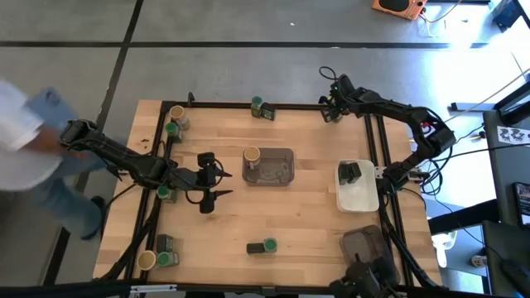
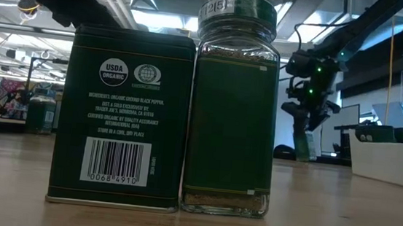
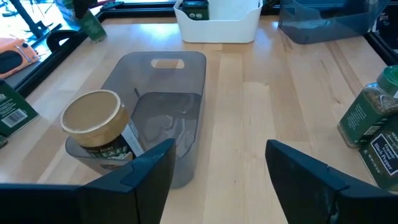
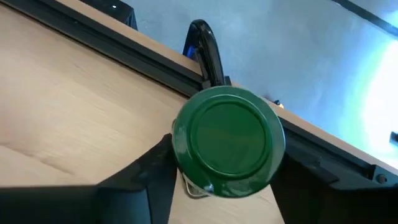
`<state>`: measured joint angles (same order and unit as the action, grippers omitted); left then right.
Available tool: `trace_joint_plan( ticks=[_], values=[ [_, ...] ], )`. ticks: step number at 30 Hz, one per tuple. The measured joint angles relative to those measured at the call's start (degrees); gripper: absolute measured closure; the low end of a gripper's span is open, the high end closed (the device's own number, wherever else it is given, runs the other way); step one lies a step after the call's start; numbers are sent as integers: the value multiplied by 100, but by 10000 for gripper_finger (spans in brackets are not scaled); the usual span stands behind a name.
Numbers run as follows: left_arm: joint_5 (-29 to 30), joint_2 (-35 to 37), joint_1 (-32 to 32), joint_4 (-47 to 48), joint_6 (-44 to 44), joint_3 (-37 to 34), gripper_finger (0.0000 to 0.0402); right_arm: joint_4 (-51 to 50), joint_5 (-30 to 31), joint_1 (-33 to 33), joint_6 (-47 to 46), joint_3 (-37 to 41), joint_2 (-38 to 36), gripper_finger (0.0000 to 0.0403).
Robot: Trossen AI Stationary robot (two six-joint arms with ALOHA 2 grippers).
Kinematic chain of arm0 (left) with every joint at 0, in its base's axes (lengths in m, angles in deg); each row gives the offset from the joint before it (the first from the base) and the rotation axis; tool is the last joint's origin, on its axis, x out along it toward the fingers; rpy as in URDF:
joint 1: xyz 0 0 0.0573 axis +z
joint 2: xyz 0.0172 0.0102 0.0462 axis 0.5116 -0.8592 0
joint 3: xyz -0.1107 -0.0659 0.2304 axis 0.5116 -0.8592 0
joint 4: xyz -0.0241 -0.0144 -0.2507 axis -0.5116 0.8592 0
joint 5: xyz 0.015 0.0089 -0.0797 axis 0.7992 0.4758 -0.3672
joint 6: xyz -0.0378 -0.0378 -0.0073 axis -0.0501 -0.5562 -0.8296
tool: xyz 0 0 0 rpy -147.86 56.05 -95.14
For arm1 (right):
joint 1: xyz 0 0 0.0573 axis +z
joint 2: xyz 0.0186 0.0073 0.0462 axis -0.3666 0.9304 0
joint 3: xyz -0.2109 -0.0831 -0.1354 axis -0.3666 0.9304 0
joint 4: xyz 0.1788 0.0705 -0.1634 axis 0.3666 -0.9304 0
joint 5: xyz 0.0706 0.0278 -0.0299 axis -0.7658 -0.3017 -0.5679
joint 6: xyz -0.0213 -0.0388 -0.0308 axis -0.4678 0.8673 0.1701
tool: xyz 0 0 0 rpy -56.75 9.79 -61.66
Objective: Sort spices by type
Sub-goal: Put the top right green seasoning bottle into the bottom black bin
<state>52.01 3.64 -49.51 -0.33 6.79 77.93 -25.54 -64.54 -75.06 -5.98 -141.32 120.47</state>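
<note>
The right gripper (image 1: pixel 332 112) is positioned at the far right corner of the wooden table (image 1: pixel 306 215), and its fingers (image 4: pixel 149 171) are placed on either side of a green-lidded jar (image 4: pixel 228 142); the jar is already pinched. The jar stands upright just beside the black frame rail (image 4: pixel 112 43) at the table's edge.

The left gripper (image 1: pixel 207 180) is held over the middle left of the table with its fingers (image 3: pixel 146 171) spread and nothing between them. Just ahead of it a grey tray (image 1: pixel 270 166) is seen, with a tan-lidded jar (image 3: pixel 93 121) leaning at its near end.

A white tray (image 1: pixel 358 192) with a dark tin (image 1: pixel 349 173) inside is set to the right, and a second dark tray (image 1: pixel 365 242) is found nearer the front right corner.

Other spices are scattered about: a green-lidded jar beside a tin (image 1: pixel 263 107) at the far edge, a tan-lidded jar (image 1: pixel 176 113) with a green one (image 1: pixel 171 130) at the far left, a tin paired with a green-lidded jar (image 1: pixel 262 247) at the front centre, and a tan-lidded jar (image 1: pixel 147 261) at the front left corner with a green-lidded one (image 1: pixel 165 258) beside it.

A person in a white top (image 1: pixel 21 120) is seen beyond the left edge.
</note>
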Motion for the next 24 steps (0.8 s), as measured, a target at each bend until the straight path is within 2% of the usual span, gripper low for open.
trace_joint_plan(
  ticks=[9, 13, 18, 24],
  values=[
    [0, 0, 0, -2, 90, 0, 155, -187, -218, 700, 109, 19, -638, 192],
    [-2, 0, 0, -2, 91, 0, 155, -478, -218, 1312, 67, 24, -932, 192],
    [0, 0, 0, 0, 67, 0, 155, -888, -195, 2206, -402, 24, -1231, 192],
    [-4, 0, -2, 3, -45, 0, 155, -1333, 102, 3349, -1058, 24, -1547, 192]
  ],
)
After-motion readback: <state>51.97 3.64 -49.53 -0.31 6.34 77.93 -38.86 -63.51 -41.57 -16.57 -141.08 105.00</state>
